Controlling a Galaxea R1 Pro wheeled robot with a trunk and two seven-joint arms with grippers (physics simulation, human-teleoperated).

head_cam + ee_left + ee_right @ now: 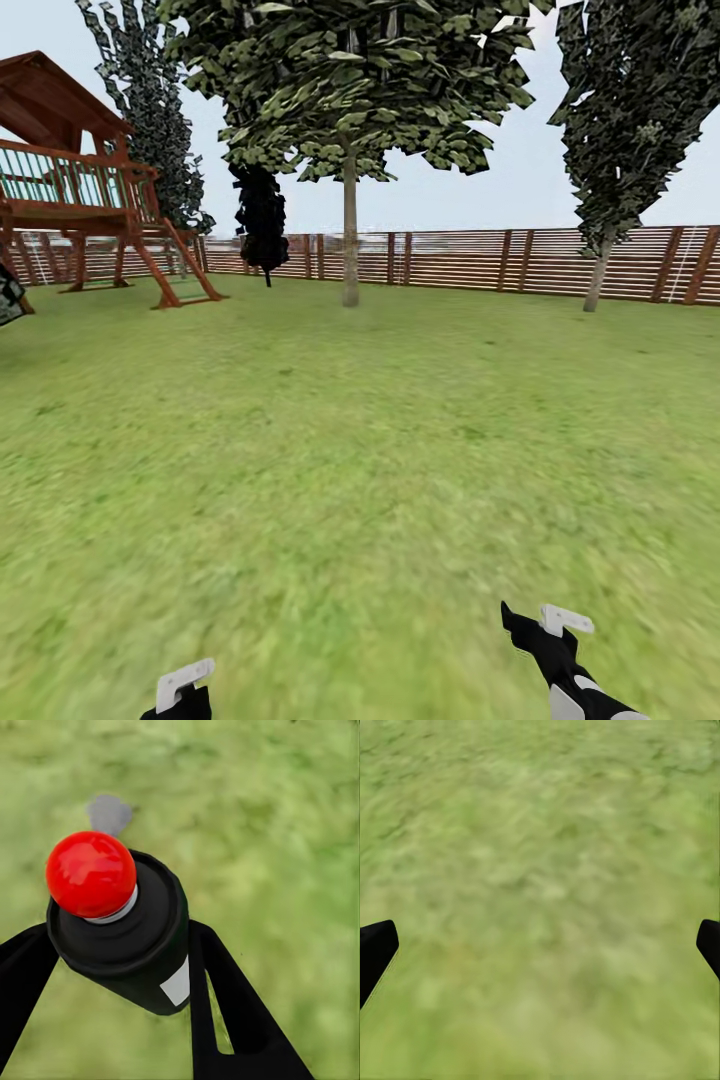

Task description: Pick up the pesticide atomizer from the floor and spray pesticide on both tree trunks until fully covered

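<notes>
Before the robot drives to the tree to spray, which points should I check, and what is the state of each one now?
1. Pesticide atomizer held between the left gripper fingers: ok.
2. Red tip uncovered: ok.
3. Tree trunk within spraying range: not ok, it stands far across the floor.
4. Grass ahead towards the trunk free of obstacles: ok.
5. Right gripper open and holding nothing: ok.
6. Second tree with a thick trunk located: cannot tell.

The head view looks forward across the lawn (330,470) to the fence (500,260); both wrist views look closely down at grass.
</notes>
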